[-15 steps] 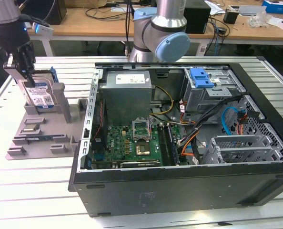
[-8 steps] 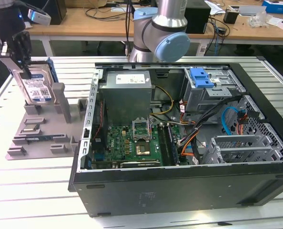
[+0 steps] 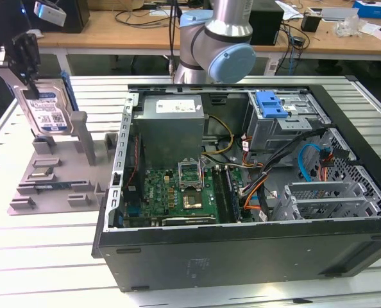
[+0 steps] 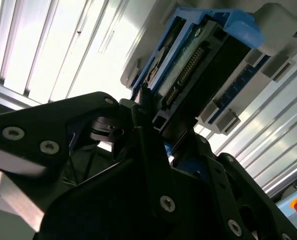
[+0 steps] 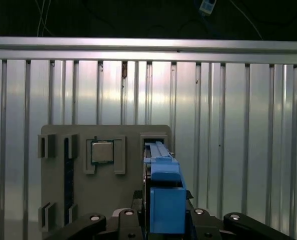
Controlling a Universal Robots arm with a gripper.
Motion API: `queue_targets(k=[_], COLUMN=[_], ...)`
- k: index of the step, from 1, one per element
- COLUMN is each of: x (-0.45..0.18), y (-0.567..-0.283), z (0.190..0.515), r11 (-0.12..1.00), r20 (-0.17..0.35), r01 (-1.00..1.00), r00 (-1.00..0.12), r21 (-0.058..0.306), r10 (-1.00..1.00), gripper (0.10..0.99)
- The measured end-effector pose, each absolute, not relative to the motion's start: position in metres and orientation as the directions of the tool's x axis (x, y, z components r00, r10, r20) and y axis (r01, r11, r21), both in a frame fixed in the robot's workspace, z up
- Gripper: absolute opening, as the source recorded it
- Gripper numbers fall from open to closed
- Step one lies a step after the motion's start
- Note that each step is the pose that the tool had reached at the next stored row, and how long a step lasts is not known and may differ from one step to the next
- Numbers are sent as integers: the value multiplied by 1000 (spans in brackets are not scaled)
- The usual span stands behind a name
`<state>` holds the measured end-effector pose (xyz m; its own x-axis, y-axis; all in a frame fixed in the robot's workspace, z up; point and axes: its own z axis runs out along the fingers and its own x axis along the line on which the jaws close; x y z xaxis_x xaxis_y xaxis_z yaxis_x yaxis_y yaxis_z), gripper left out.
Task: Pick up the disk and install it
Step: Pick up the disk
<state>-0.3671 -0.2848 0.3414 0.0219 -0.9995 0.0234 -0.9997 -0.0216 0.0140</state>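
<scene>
Your jaws are closed on the disk (image 3: pixel 47 110). They pinch its top end, one on each flat side. In the second wrist view the black fingers (image 4: pixel 143 125) press on the disk (image 4: pixel 198 65) from both sides, with its blue frame between them.

The disk stands up straight at the grey stand (image 3: pixel 56 186). The stand lies flat on the desk (image 3: pixel 24 256), near the far corner on the exterior view's left. The disk's low end is down by the tall posts of the stand. You cannot tell if it rests in the slot or hangs just above it.

In the first wrist view you look down along the blue frame of the disk (image 5: pixel 164 185) to the stand (image 5: pixel 113 200). A small square chip (image 5: pixel 102 151) sits in the stand just beside the disk.

The open computer (image 3: pixel 242 256) lies on its side in the middle of the desk, just beside the stand. Inside it are a green board (image 3: pixel 171 189), a grey box (image 3: pixel 171 122) and a blue latch (image 3: pixel 270 104) on a metal cage. The disk is well apart from that cage.
</scene>
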Motion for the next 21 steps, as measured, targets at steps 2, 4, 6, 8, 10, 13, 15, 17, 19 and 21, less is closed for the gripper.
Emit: queue_targets(k=[2, 4, 6, 8, 10, 13, 15, 17, 19, 21], x=[-367, -367, -367, -367, -367, -367, -367, -367, -367, -367], y=[-285, -284, -284, -284, -284, -284, -284, -284, -284, -284], z=[346, 352, 356, 361, 366, 373, 378, 384, 391, 396], r11=[-22, -22, -22, -22, -22, -22, -22, -22, -22, -22], r20=[23, 23, 23, 23, 23, 23, 23, 23, 23, 23], r01=[-1000, -1000, -1000, -1000, -1000, -1000, -1000, -1000, -1000, -1000], r00=[22, 22, 22, 22, 22, 22, 22, 22, 22, 22], r21=[14, 14, 14, 14, 14, 14, 14, 14, 14, 14], r10=[-999, -999, -999, -999, -999, -999, -999, -999, -999, -999], gripper=[369, 369, 369, 369, 369, 369, 369, 369, 369, 369])
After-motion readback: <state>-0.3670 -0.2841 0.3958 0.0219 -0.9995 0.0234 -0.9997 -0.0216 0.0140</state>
